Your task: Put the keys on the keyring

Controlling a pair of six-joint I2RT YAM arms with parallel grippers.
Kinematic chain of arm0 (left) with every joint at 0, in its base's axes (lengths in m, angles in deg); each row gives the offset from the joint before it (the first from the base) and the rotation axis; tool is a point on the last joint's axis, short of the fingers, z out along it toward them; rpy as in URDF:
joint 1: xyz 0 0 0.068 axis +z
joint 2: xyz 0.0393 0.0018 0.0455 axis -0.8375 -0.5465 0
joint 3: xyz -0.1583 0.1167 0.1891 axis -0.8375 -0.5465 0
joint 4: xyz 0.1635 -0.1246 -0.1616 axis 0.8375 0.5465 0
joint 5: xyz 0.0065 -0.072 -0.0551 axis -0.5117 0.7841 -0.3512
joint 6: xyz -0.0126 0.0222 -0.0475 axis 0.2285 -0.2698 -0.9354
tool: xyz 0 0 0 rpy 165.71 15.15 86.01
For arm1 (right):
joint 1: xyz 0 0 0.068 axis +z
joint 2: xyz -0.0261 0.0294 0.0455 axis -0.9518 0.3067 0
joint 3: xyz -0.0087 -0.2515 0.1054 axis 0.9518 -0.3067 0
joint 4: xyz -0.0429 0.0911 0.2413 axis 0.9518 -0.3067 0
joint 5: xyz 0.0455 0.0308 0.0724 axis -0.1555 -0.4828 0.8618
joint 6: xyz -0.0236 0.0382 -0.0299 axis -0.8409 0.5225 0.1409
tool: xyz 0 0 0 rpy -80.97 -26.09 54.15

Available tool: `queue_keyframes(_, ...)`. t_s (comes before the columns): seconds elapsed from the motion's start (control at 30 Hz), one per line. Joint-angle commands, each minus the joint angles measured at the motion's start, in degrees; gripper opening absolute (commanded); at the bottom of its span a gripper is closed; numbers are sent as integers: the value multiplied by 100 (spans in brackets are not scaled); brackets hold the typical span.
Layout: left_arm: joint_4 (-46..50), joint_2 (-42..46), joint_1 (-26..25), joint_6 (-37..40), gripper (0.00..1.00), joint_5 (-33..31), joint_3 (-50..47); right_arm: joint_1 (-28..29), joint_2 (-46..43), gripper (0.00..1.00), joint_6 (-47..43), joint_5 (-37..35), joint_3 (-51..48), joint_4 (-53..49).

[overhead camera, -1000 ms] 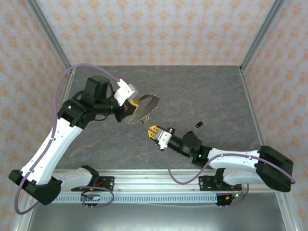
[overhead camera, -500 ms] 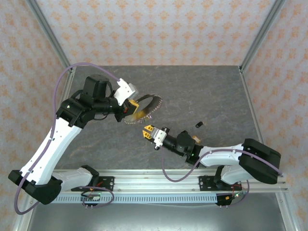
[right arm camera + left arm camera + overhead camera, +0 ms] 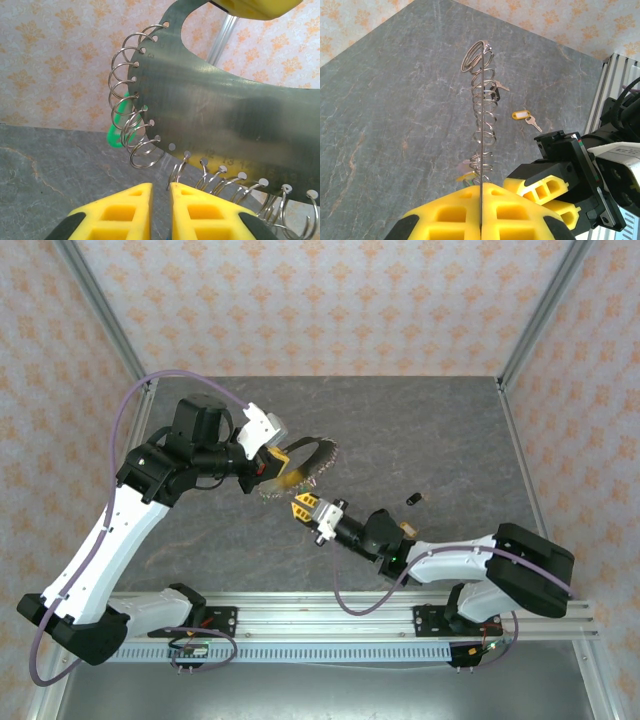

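Closer than a second ago, the right gripper (image 3: 303,507) sits just beside the keyring (image 3: 215,110), its fingers (image 3: 120,212) nearly together; whether they pinch anything I cannot tell. Above, the left gripper (image 3: 481,215) clamps the keyring's edge. Several tagged keys hang on its loops; a yellow-tagged key (image 3: 522,115) and a dark key (image 3: 415,499) lie on the table (image 3: 450,430)
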Motion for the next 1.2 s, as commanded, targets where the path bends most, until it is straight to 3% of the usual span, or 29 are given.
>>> queue_keyframes(0.0,-181,187,-34,-41,0,129,156,37,90,16,94,-122,205,302)
queue_keyframes(0.37,-185,315,-27,-30,0,15,120,37,78,17,68,-282,100,-25)
queue_keyframes(1.17,-205,394,-31,-81,0,-27,10,71,439,13,317,-427,380,629)
